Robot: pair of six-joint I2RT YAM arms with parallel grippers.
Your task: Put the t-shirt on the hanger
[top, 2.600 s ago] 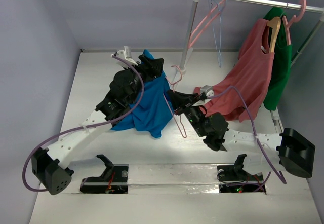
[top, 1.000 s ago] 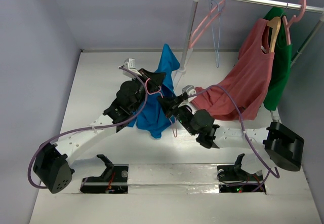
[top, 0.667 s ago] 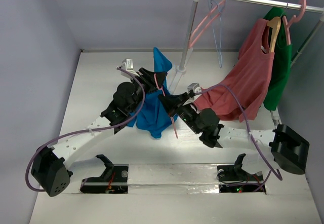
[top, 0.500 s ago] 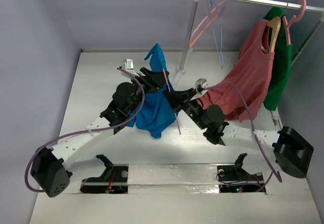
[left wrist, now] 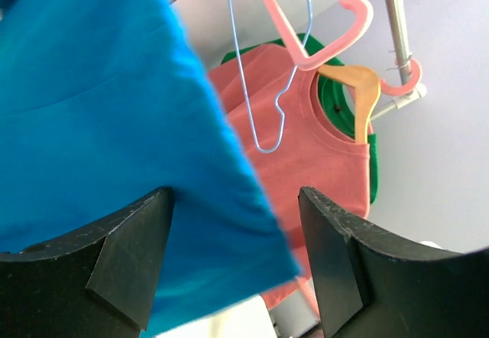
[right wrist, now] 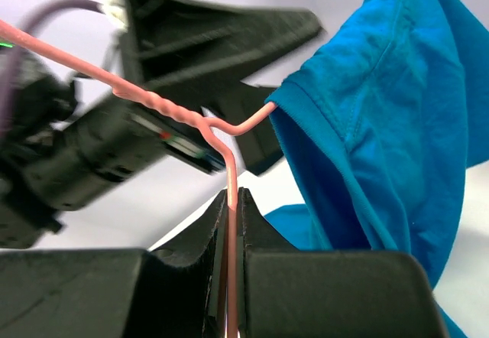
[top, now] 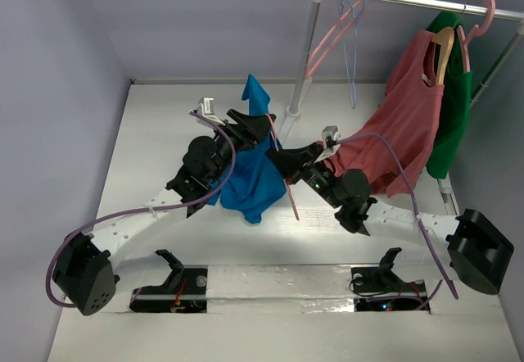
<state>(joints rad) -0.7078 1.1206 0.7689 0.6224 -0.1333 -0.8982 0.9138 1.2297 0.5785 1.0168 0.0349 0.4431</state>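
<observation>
A clothes rail crosses the upper right of the overhead view on an upright pole. On it hang a spare pink hanger, a pale blue wire hanger, a salmon-red top on a wooden hanger, and a dark green garment behind it. The red top's hem hangs just behind the right arm, and the pole stands just beyond the two grippers. The t-shirt is at the centre of the frame over the white table. It is bright blue and plain, bunched in folds, with one peak poking up toward the pole and the bulk sagging toward the table. The hanger, thin and pink, slants across the shirt's right edge. In the right wrist view its end runs in under a hemmed edge of the shirt. The right gripper is pinched tight on the hanger's wire. The left gripper stands wide, and blue cloth drapes across the left part of its gap without being squeezed. A second ago that left pincer was open too. The right arm has shifted up and to the right, and the shirt's peak now sits a little further left.
</observation>
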